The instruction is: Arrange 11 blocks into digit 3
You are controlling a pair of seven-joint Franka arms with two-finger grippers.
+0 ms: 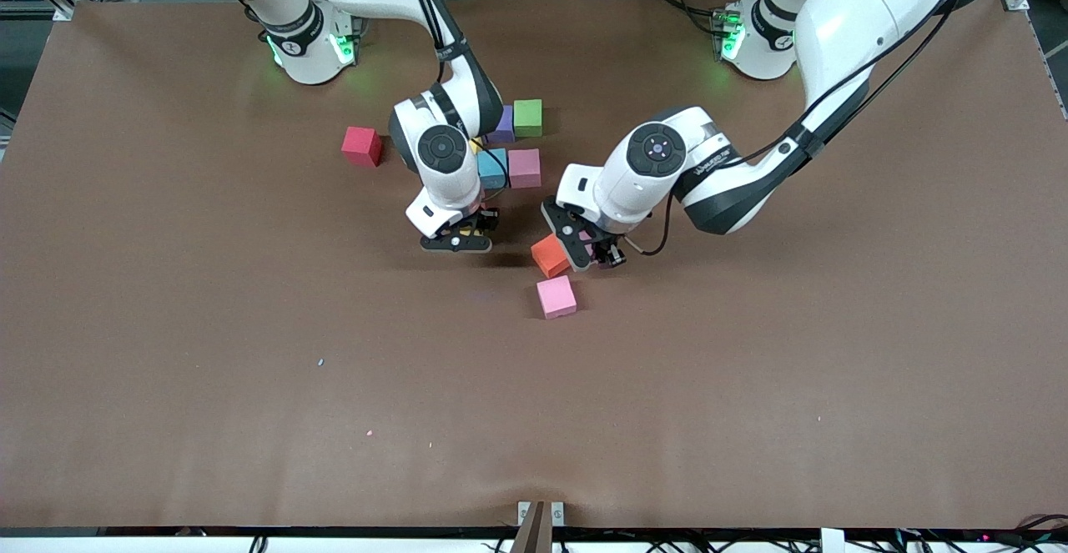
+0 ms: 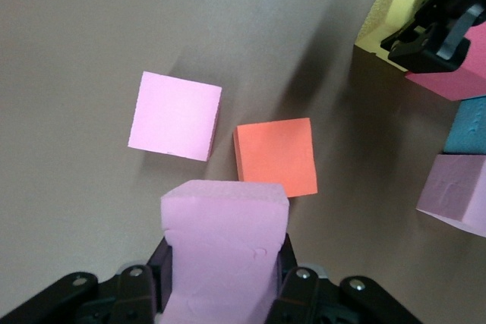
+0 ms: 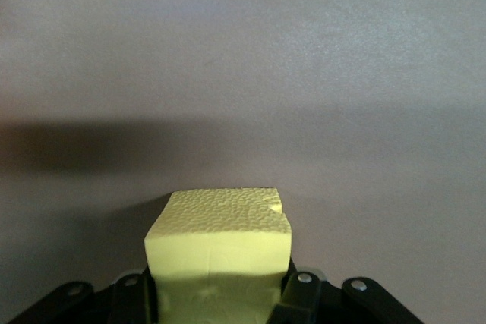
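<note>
Clamping a yellow block (image 3: 219, 244), the right claw (image 1: 457, 240) hangs over the table while the left claw (image 1: 594, 254) grips a pink block (image 2: 225, 252).

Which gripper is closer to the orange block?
Left. The left gripper, holding a pink block, is right beside the orange block; the right gripper, holding a yellow block, is farther off.
</note>
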